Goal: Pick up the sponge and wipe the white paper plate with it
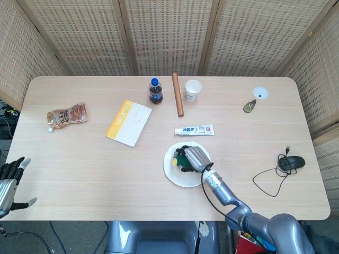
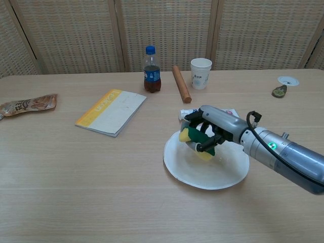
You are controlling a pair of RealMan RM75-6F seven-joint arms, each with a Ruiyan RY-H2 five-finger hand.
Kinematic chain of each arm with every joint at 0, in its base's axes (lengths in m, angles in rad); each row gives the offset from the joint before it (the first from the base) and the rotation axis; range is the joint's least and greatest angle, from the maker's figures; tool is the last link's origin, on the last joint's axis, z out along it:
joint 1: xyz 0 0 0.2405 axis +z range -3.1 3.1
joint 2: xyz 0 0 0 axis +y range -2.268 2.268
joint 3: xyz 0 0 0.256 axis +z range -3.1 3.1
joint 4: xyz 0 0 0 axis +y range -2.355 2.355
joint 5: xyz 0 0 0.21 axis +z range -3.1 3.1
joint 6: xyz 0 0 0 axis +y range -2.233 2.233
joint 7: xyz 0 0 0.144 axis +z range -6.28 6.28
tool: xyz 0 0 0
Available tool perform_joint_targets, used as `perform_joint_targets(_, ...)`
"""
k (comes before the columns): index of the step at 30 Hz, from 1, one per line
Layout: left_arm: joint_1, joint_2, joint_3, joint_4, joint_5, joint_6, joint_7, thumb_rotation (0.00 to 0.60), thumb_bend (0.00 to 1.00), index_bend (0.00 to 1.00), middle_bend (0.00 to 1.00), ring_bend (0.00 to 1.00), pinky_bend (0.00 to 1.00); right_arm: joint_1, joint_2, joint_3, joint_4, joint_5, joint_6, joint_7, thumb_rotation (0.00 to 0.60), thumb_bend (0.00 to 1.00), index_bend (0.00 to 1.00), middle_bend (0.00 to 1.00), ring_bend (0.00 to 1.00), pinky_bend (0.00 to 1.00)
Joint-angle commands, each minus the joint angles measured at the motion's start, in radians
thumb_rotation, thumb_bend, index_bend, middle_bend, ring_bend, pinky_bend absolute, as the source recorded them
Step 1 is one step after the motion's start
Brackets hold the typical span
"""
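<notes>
Robot hand (image 2: 210, 129) grips sponge (image 2: 195, 139) (head view hides it).

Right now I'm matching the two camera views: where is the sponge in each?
Head view: sponge under the right hand, on the paper plate, lower centre.
Chest view: sponge in that hand, right of centre.
Shared landmark: cola bottle.

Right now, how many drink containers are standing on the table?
2. A cola bottle with a blue cap stands at the far middle of the table, and a white paper cup stands just right of it, past the wooden rolling pin. None appear hidden.
</notes>
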Motion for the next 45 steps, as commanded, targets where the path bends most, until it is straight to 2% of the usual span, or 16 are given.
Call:
perform_joint_targets(1, 0.001, 0.002, 0.002, -0.001, 0.004, 0.002, -0.003, 0.600, 0.00, 0.00, 0.00, 0.00, 0.00, -0.023, 0.026, -0.012, -0.027, -0.018, 0.031, -0.007, 0.600, 0.43, 0.51, 0.53, 0.35, 0.43)
perform_joint_targets(10, 0.002, 0.003, 0.008, -0.003, 0.017, 0.004, -0.005, 0.600, 0.00, 0.00, 0.00, 0.00, 0.00, -0.084, 0.014, -0.107, 0.026, -0.065, 0.035, 0.001, 0.600, 0.43, 0.51, 0.53, 0.35, 0.43)
perform_joint_targets(12, 0.002, 0.003, 0.009, -0.005, 0.018, 0.005, -0.005, 0.600, 0.00, 0.00, 0.00, 0.00, 0.00, -0.087, 0.008, -0.143, 0.053, -0.099, 0.037, -0.015, 0.600, 0.43, 0.51, 0.53, 0.35, 0.43)
perform_joint_targets(16, 0.003, 0.003, 0.010, -0.005, 0.018, 0.006, -0.004, 0.600, 0.00, 0.00, 0.00, 0.00, 0.00, -0.087, -0.013, -0.153, 0.094, -0.112, 0.036, -0.011, 0.600, 0.43, 0.51, 0.53, 0.35, 0.43)
perform_joint_targets(21, 0.004, 0.006, 0.009, -0.005, 0.020, 0.010, -0.012, 0.600, 0.00, 0.00, 0.00, 0.00, 0.00, -0.076, -0.014, -0.126, 0.088, -0.121, 0.091, 0.019, 0.600, 0.43, 0.51, 0.53, 0.35, 0.43)
perform_joint_targets(25, 0.004, 0.009, 0.010, -0.004, 0.022, 0.009, -0.017, 0.600, 0.00, 0.00, 0.00, 0.00, 0.00, -0.056, 0.010, -0.084, 0.035, -0.134, 0.176, 0.026, 0.600, 0.44, 0.51, 0.53, 0.35, 0.43)
perform_joint_targets(28, 0.004, 0.011, 0.011, -0.005, 0.026, 0.010, -0.021, 0.600, 0.00, 0.00, 0.00, 0.00, 0.00, -0.029, 0.053, -0.035, -0.032, -0.134, 0.223, -0.008, 0.600, 0.45, 0.51, 0.53, 0.35, 0.43)
perform_joint_targets(32, 0.005, 0.012, 0.012, -0.006, 0.029, 0.013, -0.024, 0.600, 0.00, 0.00, 0.00, 0.00, 0.00, -0.005, 0.103, 0.009, -0.070, -0.123, 0.233, -0.068, 0.600, 0.45, 0.51, 0.53, 0.35, 0.43)
perform_joint_targets(33, 0.006, 0.013, 0.012, -0.006, 0.031, 0.015, -0.024, 0.600, 0.00, 0.00, 0.00, 0.00, 0.00, 0.002, 0.132, 0.014, -0.064, -0.114, 0.207, -0.110, 0.600, 0.45, 0.51, 0.53, 0.35, 0.43)
perform_joint_targets(36, 0.006, 0.012, 0.014, -0.006, 0.033, 0.013, -0.023, 0.600, 0.00, 0.00, 0.00, 0.00, 0.00, 0.019, 0.229, -0.021, -0.069, -0.090, 0.050, -0.257, 0.600, 0.44, 0.51, 0.53, 0.35, 0.37)
perform_joint_targets(41, 0.005, 0.011, 0.016, -0.007, 0.034, 0.009, -0.018, 0.600, 0.00, 0.00, 0.00, 0.00, 0.00, 0.004, 0.290, -0.021, -0.112, -0.005, -0.082, -0.421, 0.600, 0.44, 0.51, 0.49, 0.35, 0.30)
perform_joint_targets(42, 0.004, 0.011, 0.017, -0.008, 0.036, 0.009, -0.017, 0.600, 0.00, 0.00, 0.00, 0.00, 0.00, -0.001, 0.299, -0.018, -0.122, 0.020, -0.110, -0.449, 0.600, 0.44, 0.50, 0.46, 0.33, 0.28)
perform_joint_targets(44, 0.005, 0.010, 0.020, -0.009, 0.042, 0.011, -0.011, 0.600, 0.00, 0.00, 0.00, 0.00, 0.00, -0.010, 0.318, -0.014, -0.148, 0.078, -0.179, -0.513, 0.600, 0.39, 0.42, 0.33, 0.23, 0.22)
perform_joint_targets(45, 0.005, 0.010, 0.022, -0.010, 0.045, 0.010, -0.008, 0.600, 0.00, 0.00, 0.00, 0.00, 0.00, -0.012, 0.332, -0.013, -0.172, 0.116, -0.233, -0.539, 0.600, 0.33, 0.31, 0.19, 0.13, 0.15)
